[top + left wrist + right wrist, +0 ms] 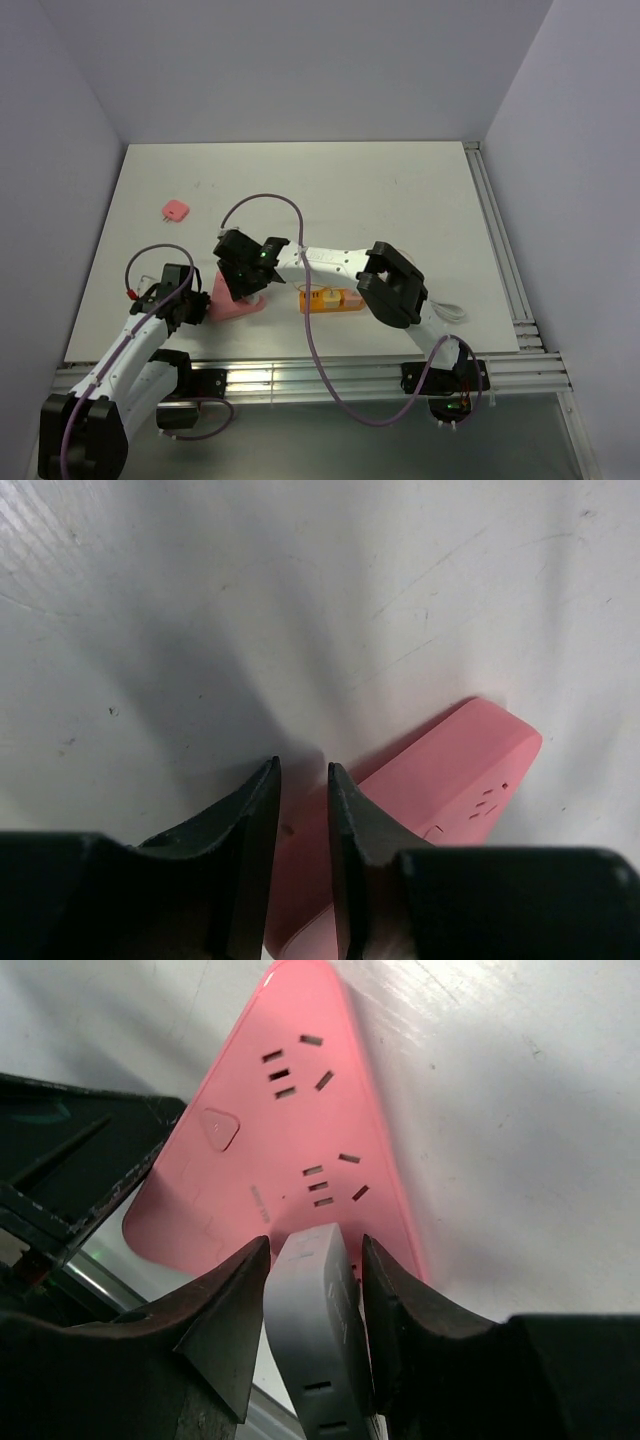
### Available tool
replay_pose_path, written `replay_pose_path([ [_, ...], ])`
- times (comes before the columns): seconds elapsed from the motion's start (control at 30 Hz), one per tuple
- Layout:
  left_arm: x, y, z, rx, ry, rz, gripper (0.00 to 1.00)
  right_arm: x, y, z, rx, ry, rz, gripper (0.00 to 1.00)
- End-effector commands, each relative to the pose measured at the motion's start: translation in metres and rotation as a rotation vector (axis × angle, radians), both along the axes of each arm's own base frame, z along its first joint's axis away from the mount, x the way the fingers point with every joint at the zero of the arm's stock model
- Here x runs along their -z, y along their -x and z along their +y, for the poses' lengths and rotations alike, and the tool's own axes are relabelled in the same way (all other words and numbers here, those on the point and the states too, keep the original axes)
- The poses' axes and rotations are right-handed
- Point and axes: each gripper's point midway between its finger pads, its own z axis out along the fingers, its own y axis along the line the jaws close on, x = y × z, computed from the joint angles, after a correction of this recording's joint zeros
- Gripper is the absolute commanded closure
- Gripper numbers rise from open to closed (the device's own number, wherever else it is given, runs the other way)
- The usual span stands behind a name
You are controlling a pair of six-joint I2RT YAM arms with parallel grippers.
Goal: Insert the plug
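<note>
overhead view, close wrist views, shared pink socket strip (290,1130)

left gripper (302,790) fingers narrowly apart | straddling pink power strip (440,790) edge, contact unclear | white table (250,600)

Pink power strip (300,1130) smooth matt plastic, white plug (315,1330) glossy plastic

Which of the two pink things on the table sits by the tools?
The large pink power strip at the near edge, between both tools; the small pink square lies alone farther back on the left.
</note>
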Motion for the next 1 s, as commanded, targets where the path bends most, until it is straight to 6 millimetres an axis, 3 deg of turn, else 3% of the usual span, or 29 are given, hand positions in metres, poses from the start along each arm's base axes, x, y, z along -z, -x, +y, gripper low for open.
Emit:
replay_pose_path([
  [0.0, 0.01, 0.017, -0.009, 0.028, 0.038, 0.072, 0.69, -0.02, -0.004, -0.003, -0.005, -0.003, -0.055, 0.51],
  [0.3, 0.008, 0.017, -0.008, 0.024, 0.034, 0.066, 0.68, -0.038, -0.014, -0.014, -0.049, 0.021, -0.145, 0.5],
  [0.63, 0.009, 0.018, -0.008, 0.02, 0.035, 0.075, 0.65, -0.067, -0.001, -0.018, -0.224, -0.089, -0.16, 0.44],
  [0.97, 0.007, 0.017, -0.008, 0.022, 0.034, 0.069, 0.65, -0.049, -0.004, -0.024, -0.255, -0.056, -0.119, 0.5],
])
